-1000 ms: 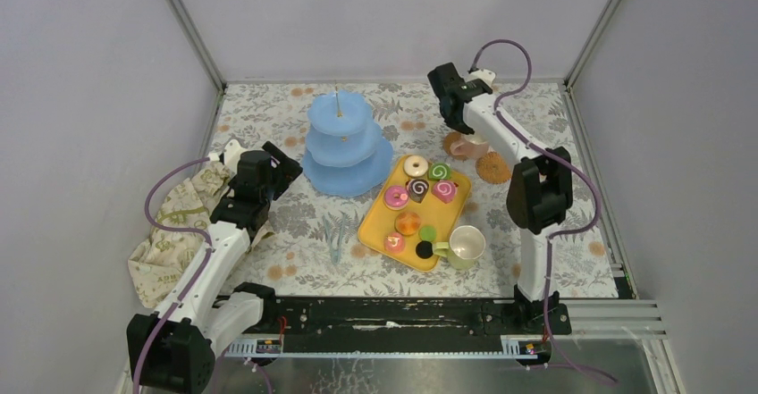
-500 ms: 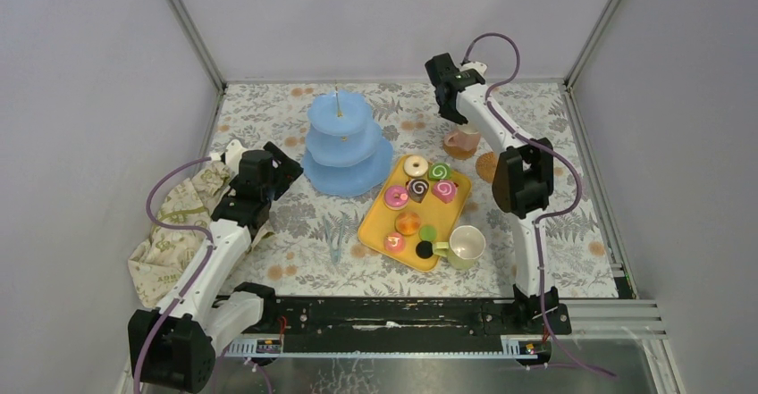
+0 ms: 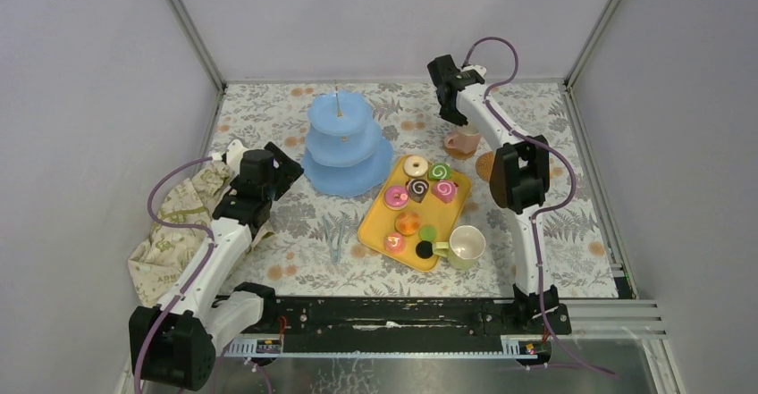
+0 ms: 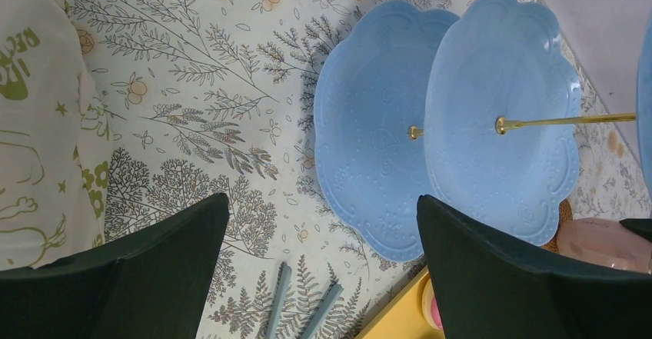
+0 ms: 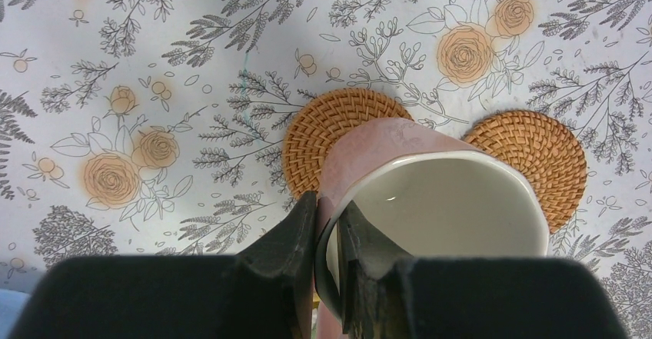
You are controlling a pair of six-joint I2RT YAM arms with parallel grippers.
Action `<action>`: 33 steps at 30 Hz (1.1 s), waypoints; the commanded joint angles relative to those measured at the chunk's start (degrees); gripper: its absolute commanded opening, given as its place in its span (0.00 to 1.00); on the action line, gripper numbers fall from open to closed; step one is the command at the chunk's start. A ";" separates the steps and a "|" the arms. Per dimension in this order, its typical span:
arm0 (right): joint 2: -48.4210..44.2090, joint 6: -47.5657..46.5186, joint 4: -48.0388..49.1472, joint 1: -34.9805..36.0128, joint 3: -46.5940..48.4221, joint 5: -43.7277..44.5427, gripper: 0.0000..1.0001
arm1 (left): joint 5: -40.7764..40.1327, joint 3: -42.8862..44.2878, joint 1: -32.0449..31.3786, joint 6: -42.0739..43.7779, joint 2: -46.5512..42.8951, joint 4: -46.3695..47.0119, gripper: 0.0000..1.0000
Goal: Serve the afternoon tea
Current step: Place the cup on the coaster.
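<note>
My right gripper (image 5: 327, 224) is shut on the rim of the pink mug (image 5: 400, 162), one finger inside and one outside. The mug (image 3: 462, 140) hangs over a round wicker coaster (image 5: 330, 135) at the back right. The pale green mug (image 3: 465, 245) stands at the yellow tray's near right corner. Several toy pastries (image 3: 416, 166) lie on the yellow tray (image 3: 374, 224). The light-blue three-tier stand (image 3: 347, 144) stands left of the tray and also shows in the left wrist view (image 4: 438, 116). My left gripper (image 4: 323, 224) is open and empty, left of the stand.
A second wicker coaster (image 5: 530, 158) lies right of the first. A beige cloth with green print (image 3: 174, 224) lies at the left under my left arm. Grey tongs (image 4: 304, 316) lie on the floral tablecloth near the tray's left edge.
My right arm has moved slightly left and back with the pink mug, lowering it over the left coaster. The left arm has barely moved.
</note>
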 commanded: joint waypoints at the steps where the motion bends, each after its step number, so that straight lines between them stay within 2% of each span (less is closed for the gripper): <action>1: -0.30 -1.38 0.92 -0.30 4.08 0.22 0.00 | 0.07 1.06 0.33 0.56 0.29 2.92 1.00; 26: 0.51 -1.45 2.50 -0.23 4.18 -1.70 0.00 | 0.31 0.79 0.33 0.14 0.46 3.28 1.00; 33: 0.02 -1.47 3.40 -0.20 1.52 -1.57 0.00 | 0.29 0.66 0.33 0.03 0.38 3.29 1.00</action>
